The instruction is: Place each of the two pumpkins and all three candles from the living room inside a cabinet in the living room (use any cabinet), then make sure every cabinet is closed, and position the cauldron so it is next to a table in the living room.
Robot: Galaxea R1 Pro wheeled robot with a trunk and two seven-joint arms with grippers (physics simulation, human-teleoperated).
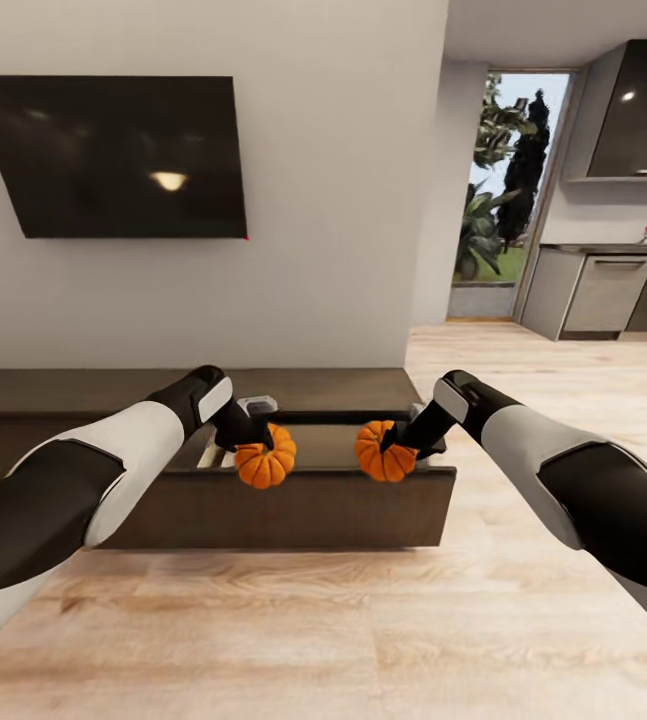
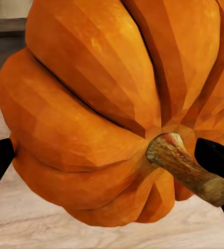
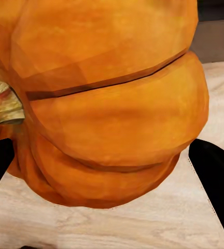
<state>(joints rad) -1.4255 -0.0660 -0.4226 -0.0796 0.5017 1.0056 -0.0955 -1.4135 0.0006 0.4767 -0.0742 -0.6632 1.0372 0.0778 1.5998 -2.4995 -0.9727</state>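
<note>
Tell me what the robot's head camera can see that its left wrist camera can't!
Head view alone: the TV on the wall, the long dark cabinet with its drawer pulled out, the kitchen, both arms, and a second pumpkin held by the right arm. Left wrist view alone: the pumpkin's brown stem up close, with black fingers on either side. Both share the left arm's pumpkin and the wooden floor.

Pale plain wall point(image 1: 343, 200) ahead, with a dark wall-mounted television point(image 1: 113, 155) reflecting a ceiling light. Light wood-plank floor point(image 1: 313, 640) throughout. To the right, a tall glazed door point(image 1: 508, 190) onto green plants and daylight. Beyond it, grey kitchen units point(image 1: 603, 290) under a dark upper cupboard point(image 1: 643, 110).
</note>
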